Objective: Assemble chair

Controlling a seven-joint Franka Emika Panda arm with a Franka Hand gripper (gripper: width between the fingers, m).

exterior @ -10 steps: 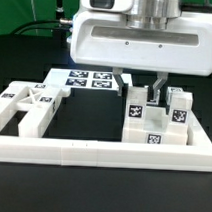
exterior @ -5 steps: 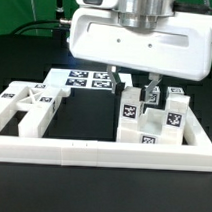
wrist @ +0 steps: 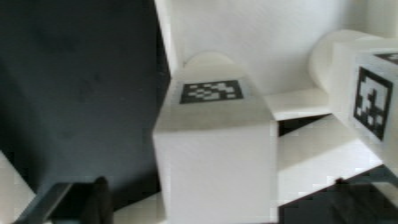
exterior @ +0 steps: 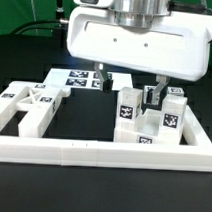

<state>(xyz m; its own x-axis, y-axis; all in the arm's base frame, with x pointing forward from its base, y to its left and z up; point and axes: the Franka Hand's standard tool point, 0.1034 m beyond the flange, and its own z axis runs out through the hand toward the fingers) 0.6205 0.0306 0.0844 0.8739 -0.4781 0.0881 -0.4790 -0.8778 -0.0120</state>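
Observation:
The chair's white tagged pieces lie in two groups. At the exterior view's right, a square post (exterior: 126, 108) stands upright against a cluster of other posts and bars (exterior: 170, 112). My gripper (exterior: 127, 83) hangs right over that post, open, one finger (exterior: 99, 76) on each side and neither touching it. In the wrist view the same post (wrist: 214, 125) rises between my dark fingers (wrist: 71, 200) with a gap on both sides, so my gripper (wrist: 214, 205) holds nothing. A second tagged piece (wrist: 365, 85) stands close beside it.
A flat chair piece with cut-outs (exterior: 24, 100) lies at the exterior view's left. The marker board (exterior: 83, 80) lies behind, partly hidden by my gripper. The long white border rail (exterior: 102, 151) runs along the front and up the right side.
My gripper carried the post a little toward the exterior view's left, then its fingers spread and let it go. The post stays upright.

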